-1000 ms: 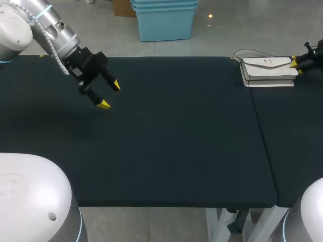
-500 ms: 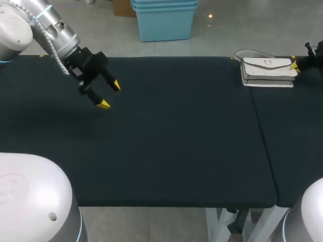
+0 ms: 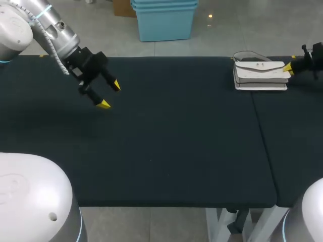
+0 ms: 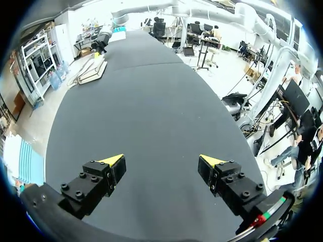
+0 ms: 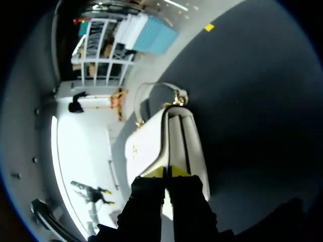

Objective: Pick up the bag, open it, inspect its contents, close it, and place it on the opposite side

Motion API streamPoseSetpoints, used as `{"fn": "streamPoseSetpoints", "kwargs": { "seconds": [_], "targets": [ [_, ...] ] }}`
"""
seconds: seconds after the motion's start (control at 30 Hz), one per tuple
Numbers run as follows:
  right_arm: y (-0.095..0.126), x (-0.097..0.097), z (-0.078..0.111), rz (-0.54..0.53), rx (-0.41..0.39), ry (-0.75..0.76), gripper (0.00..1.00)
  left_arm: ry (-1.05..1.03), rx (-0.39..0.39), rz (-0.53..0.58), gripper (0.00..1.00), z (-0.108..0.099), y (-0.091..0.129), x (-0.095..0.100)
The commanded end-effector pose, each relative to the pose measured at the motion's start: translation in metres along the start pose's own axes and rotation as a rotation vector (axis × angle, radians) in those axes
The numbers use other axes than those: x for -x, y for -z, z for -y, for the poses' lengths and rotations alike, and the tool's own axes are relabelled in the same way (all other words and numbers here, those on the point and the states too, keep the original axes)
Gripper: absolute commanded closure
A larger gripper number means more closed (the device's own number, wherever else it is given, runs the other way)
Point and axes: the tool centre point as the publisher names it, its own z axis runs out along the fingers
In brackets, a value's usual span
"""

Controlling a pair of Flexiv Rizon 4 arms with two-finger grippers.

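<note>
On the dark cloth table, a flat white leather handbag lies upper right, our right gripper closed on its end, probably to move it; our left gripper hangs spread apart, upper left.

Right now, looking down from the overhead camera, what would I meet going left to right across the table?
left claw → white bag → right claw, at the bag's right end

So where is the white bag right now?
Head view: the white bag lies on the table at its far edge, right side, the right gripper at its right end.
</note>
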Motion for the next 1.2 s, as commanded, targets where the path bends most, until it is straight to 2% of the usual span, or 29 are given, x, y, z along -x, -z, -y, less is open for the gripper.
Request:
{"fn": "streamPoseSetpoints", "kwargs": {
  "seconds": [0.03,0.33,0.57,0.73,0.9,1.03,1.2],
  "targets": [
    [-0.001,-0.008,0.005,-0.007,-0.270,0.011,1.00,-0.001,-0.002,0.001,0.00,-0.001,-0.001,0.000],
    [-0.021,-0.024,0.053,-0.026,-0.234,0.042,1.00,-0.001,-0.002,0.001,0.00,-0.001,-0.001,0.000],
    [-0.032,-0.028,0.091,-0.064,-0.113,0.052,1.00,-0.001,-0.002,0.001,0.00,-0.001,-0.001,0.000],
    [-0.038,-0.038,0.120,-0.047,-0.018,0.088,1.00,-0.001,-0.002,0.001,0.00,-0.001,-0.001,0.000],
    [-0.031,-0.047,0.140,-0.058,0.110,0.095,1.00,-0.001,-0.002,0.001,0.00,-0.001,-0.001,0.000],
    [-0.029,-0.049,0.157,-0.071,0.204,0.035,1.00,-0.001,-0.002,0.001,0.00,-0.001,-0.001,0.000],
    [-0.029,-0.049,0.157,-0.071,0.204,0.035,1.00,-0.001,-0.002,0.001,0.00,-0.001,-0.001,0.000]
  ]
}}
